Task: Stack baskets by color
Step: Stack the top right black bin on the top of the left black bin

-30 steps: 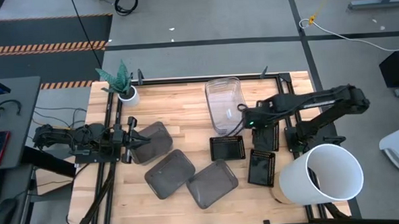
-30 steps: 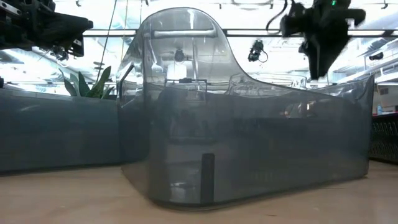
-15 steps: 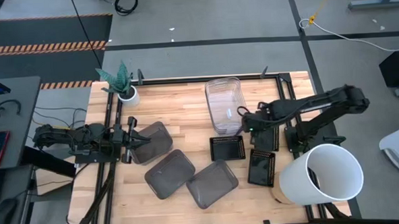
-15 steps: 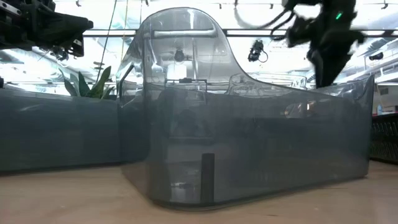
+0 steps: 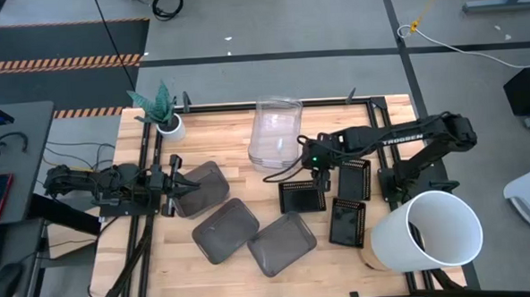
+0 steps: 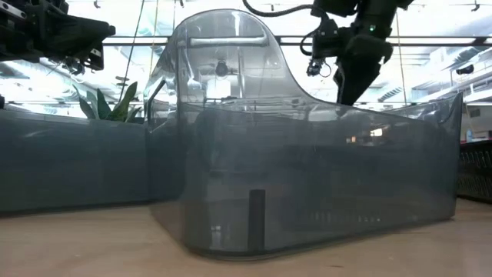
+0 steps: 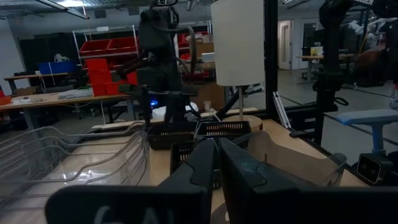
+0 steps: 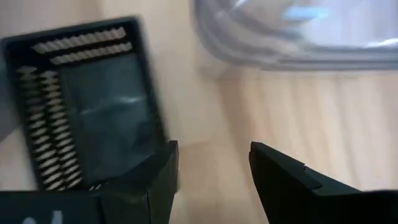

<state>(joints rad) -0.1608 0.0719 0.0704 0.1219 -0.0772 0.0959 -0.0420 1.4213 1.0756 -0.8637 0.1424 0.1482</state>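
Note:
The clear baskets (image 5: 273, 130) lie nested on the wood at the far middle. Three smoky grey baskets (image 5: 200, 189) (image 5: 225, 229) (image 5: 283, 243) sit apart at the near left. Three black perforated baskets (image 5: 301, 196) (image 5: 354, 179) (image 5: 347, 221) sit at the right. My right gripper (image 5: 316, 166) hangs open, pointing steeply down, over bare wood between the clear baskets (image 8: 298, 31) and a black basket (image 8: 87, 99); nothing is between its fingers (image 8: 214, 168). My left gripper (image 7: 217, 168) is shut and level at the left, above the nearest grey basket's edge (image 5: 181, 183).
A lamp with a large white shade stands upright at the near right corner, next to the right arm's base. A small white plant pot (image 5: 167, 124) stands at the far left. In the low view one grey basket (image 6: 307, 177) fills most of the picture.
My right gripper has gone toward the table's left edge and down, tipping more steeply, and has stayed open. The clear baskets have slid along the table toward the left and a little toward the far edge, turning slightly.

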